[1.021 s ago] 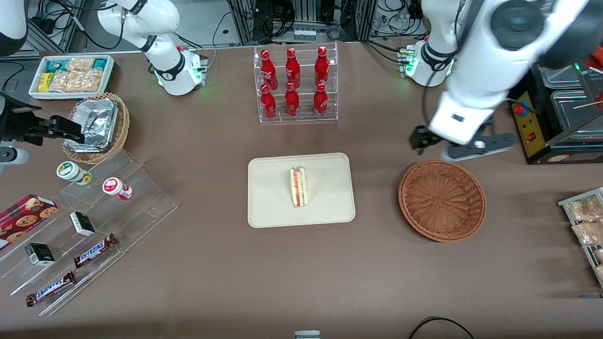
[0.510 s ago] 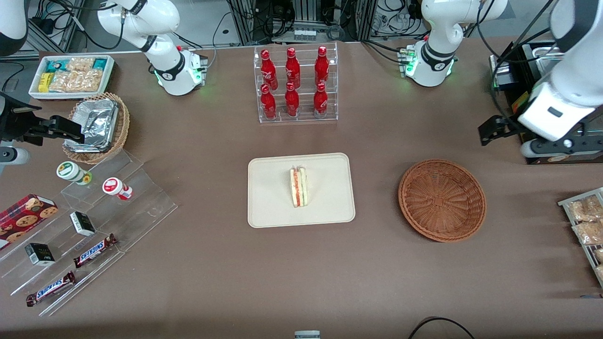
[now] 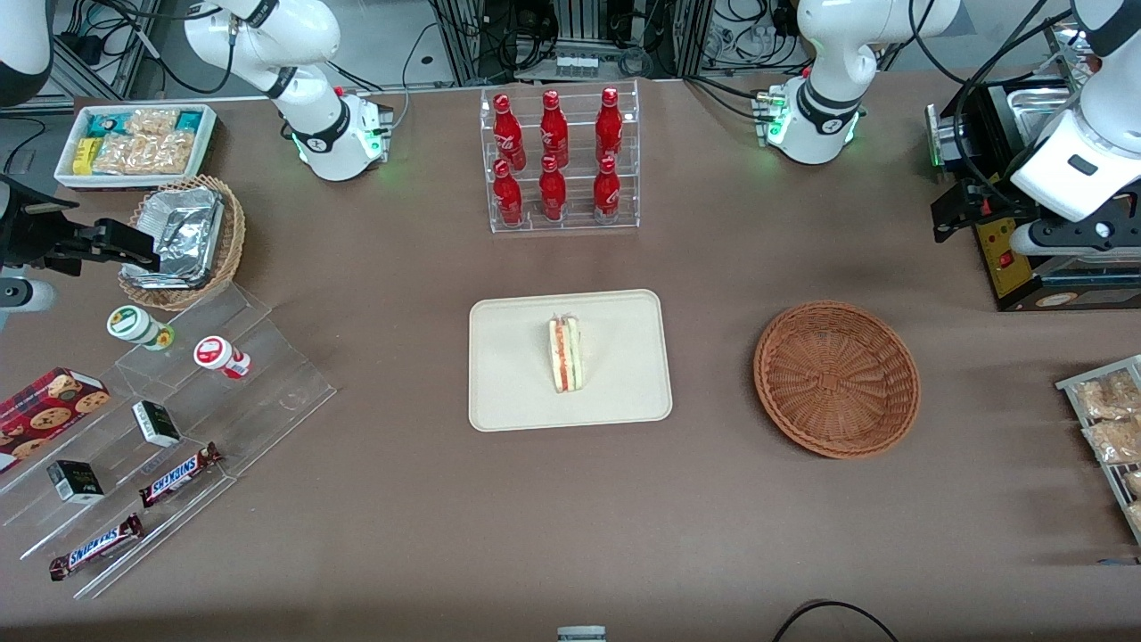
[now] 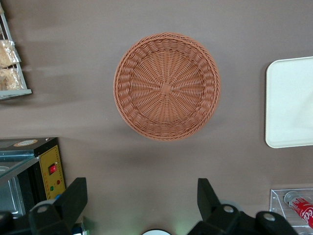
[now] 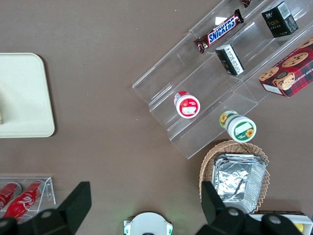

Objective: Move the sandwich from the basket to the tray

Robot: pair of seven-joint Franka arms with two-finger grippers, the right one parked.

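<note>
The sandwich (image 3: 564, 354), a pale bread wedge with red and green layers along its cut edge, lies on the cream tray (image 3: 517, 392) at the table's middle. The round reddish-brown basket (image 3: 836, 379) sits beside the tray toward the working arm's end, with nothing in it. My left gripper (image 3: 1070, 237) hangs high over the table's edge at that end, farther from the front camera than the basket. In the left wrist view the gripper (image 4: 141, 196) is open and holds nothing, with the basket (image 4: 166, 87) and a tray corner (image 4: 291, 103) below. The sandwich is out of that view.
A clear rack of red bottles (image 3: 559, 160) stands farther from the camera than the tray. A black toaster oven (image 3: 1007, 250) sits under the gripper, and a snack rack (image 3: 1110, 428) lies nearer the camera. Acrylic steps (image 3: 160, 428), a foil-container basket (image 3: 183, 239) and a white bin (image 3: 134, 143) fill the parked arm's end.
My left arm has swung away from above the basket toward its own end of the table. The sandwich has stayed still on the tray.
</note>
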